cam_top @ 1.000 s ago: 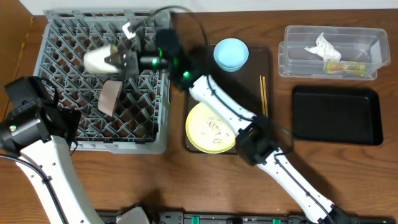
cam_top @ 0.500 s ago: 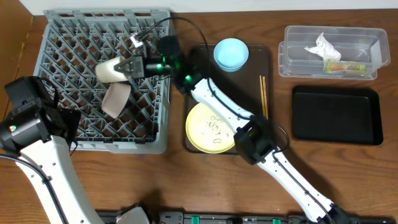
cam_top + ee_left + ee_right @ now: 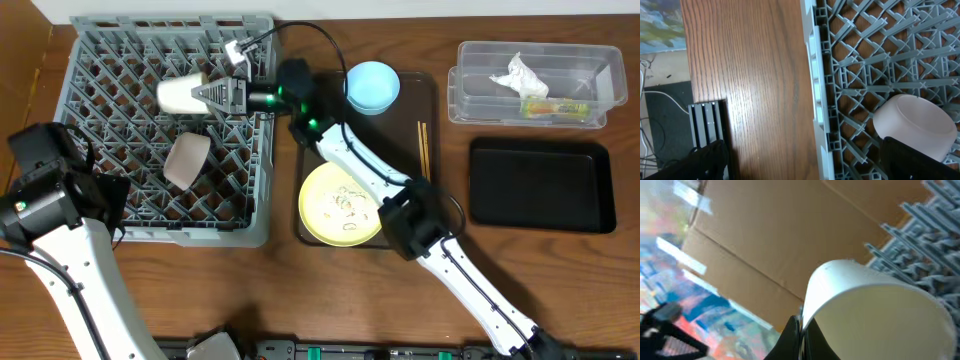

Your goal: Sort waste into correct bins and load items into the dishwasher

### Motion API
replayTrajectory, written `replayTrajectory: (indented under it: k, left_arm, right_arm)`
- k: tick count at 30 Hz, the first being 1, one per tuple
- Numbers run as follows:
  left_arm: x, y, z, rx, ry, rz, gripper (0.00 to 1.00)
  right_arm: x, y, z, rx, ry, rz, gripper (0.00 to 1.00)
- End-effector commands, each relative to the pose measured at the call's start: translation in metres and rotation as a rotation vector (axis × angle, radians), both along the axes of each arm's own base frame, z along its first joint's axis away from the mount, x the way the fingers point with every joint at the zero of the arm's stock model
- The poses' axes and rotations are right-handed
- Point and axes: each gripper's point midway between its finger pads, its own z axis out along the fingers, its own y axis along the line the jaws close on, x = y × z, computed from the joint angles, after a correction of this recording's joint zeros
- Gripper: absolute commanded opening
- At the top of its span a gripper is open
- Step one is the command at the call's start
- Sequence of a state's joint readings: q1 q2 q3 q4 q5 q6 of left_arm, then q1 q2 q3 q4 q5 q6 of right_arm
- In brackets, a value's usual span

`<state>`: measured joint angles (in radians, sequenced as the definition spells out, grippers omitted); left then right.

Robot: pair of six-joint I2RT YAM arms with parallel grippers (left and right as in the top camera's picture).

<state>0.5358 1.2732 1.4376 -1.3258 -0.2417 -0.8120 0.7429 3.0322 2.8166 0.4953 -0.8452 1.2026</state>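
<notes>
My right gripper (image 3: pixel 226 97) is shut on the rim of the white cup (image 3: pixel 183 95) and holds it on its side over the far part of the grey dish rack (image 3: pixel 110 60). The right wrist view shows the fingers (image 3: pixel 800 330) pinching the cup's rim (image 3: pixel 875 310). A white bowl (image 3: pixel 187 160) lies tilted in the rack and also shows in the left wrist view (image 3: pixel 915 125). My left gripper (image 3: pixel 807 165) is open and empty over the rack's left edge (image 3: pixel 815 75). The pale yellow plate (image 3: pixel 340 205) carries rice grains (image 3: pixel 345 205). The light blue bowl (image 3: pixel 372 87) and the chopsticks (image 3: pixel 423 150) are beside it.
The plate, blue bowl and chopsticks sit on a brown serving tray (image 3: pixel 425 95). The clear tub (image 3: pixel 590 85) at the far right holds the napkin (image 3: pixel 520 72) and the snack wrapper (image 3: pixel 555 105). The black tray (image 3: pixel 540 185) lies in front of it.
My right gripper has drawn back to the right and toward the far side with the cup. The left arm has not moved.
</notes>
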Motion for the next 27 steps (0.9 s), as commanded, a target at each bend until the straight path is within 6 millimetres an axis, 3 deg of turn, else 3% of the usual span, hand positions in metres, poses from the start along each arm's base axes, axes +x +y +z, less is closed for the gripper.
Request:
replayTrajectory:
  k: [1,5,10,13,17,19,27]
  left_arm:
    - [-0.002,0.002,0.005,0.015,-0.010,0.013,0.98]
    - [-0.002,0.002,0.005,0.015,-0.010,0.013,0.98]
    - [-0.002,0.002,0.005,0.015,-0.010,0.013,0.98]
    - [-0.002,0.002,0.005,0.015,-0.010,0.013,0.98]
    - [-0.002,0.002,0.005,0.015,-0.010,0.013,0.98]
    - [-0.002,0.002,0.005,0.015,-0.010,0.013,0.98]
    - [-0.002,0.002,0.005,0.015,-0.011,0.013,0.98]
  right_arm:
    - [-0.006,0.012,-0.005,-0.030,0.090,-0.005,0.01]
    - [-0.014,0.025,-0.040,-0.149,0.125,-0.004,0.01]
    - [-0.027,0.035,-0.055,-0.167,0.131,0.017,0.01]
    - [-0.027,0.035,-0.052,-0.136,0.153,0.023,0.01]
    - [-0.033,0.031,-0.021,-0.022,0.113,0.049,0.01]
    - [-0.033,0.031,-0.021,-0.024,0.132,0.054,0.01]
    - [-0.025,0.032,-0.074,-0.214,0.227,0.028,0.01]
